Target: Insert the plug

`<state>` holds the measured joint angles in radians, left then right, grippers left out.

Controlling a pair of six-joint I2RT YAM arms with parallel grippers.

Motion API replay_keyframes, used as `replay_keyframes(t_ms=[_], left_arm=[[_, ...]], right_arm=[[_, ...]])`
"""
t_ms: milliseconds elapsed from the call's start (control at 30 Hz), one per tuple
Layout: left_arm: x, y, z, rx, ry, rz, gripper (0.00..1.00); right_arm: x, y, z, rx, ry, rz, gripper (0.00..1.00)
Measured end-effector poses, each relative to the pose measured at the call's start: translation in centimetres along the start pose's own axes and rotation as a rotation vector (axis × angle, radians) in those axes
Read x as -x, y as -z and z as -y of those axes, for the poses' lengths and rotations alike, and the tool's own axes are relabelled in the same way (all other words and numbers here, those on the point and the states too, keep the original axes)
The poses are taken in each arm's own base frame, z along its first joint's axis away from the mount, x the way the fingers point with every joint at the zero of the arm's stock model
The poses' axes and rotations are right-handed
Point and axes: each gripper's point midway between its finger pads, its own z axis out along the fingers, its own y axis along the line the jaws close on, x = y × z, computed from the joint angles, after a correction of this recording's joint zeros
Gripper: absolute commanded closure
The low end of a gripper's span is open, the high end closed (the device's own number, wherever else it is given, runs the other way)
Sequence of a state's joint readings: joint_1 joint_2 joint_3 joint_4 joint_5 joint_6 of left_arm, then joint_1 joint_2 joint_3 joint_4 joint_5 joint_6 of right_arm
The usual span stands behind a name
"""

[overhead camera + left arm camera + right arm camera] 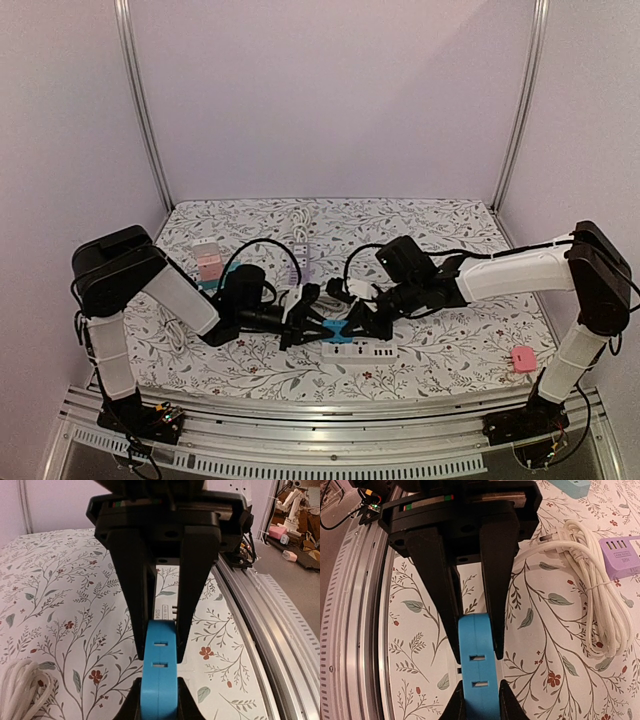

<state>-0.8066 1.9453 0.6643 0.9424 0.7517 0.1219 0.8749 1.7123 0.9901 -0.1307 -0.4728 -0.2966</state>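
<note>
over the power strip (pixel 362 352), left claw (pixel 161 647) and right claw (pixel 479 655) angled inward, both clamped on blue plug (pixel 338 332)

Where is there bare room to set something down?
Bare: back right corner behind the right arm, and the front between the white power strip and the pink block. Crowded: centre, where left claw and right claw clamp the blue plug, and around the purple strip.

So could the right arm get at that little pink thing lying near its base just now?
Probably not yet: the right gripper is shut on the blue plug, which the left gripper also clamps. The pink thing lies uncovered, so once freed it likely could.
</note>
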Motion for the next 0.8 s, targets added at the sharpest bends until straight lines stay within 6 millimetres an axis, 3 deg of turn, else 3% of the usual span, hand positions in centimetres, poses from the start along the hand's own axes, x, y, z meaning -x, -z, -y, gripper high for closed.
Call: replay_keyframes(t_ms=[267,700,800], left_arm=[[-1.4,-0.1,0.1,-0.007,-0.027,-0.035,1.0],[-1.6,-0.1,0.1,-0.026,-0.153,-0.03,1.0],[-1.6,-0.1,0.2,-0.03,-0.168,-0.029,0.97]], right_arm=[[-1.0,-1.0,0.3,-0.024,0.012,-0.007,1.0],[-1.0,-1.2,0.1,-0.089,0.083,-0.019,1.0],[-1.0,-1.2,0.0,-0.097,0.087,-0.022,0.82]])
